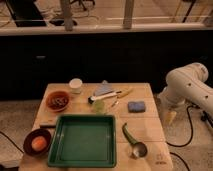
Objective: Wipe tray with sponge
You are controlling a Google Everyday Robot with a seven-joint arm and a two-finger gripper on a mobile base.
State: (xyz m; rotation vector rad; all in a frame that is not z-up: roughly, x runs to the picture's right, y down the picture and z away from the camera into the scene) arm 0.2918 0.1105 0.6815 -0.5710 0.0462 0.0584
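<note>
A green square tray [84, 140] lies at the front middle of the wooden table, and it holds nothing. A blue sponge [136, 106] lies flat on the table behind the tray's right corner. My white arm stands to the right of the table. Its gripper [171, 117] hangs pointing down just off the table's right edge, about a hand's width right of the sponge and a little lower in the view. It holds nothing that I can see.
A dark bowl with an orange fruit [39, 143] sits left of the tray. Behind are a brown bowl [58, 100], a white cup [75, 85], a grey-blue wedge [104, 89] and a utensil [107, 95]. A green-handled scoop [133, 140] lies right of the tray.
</note>
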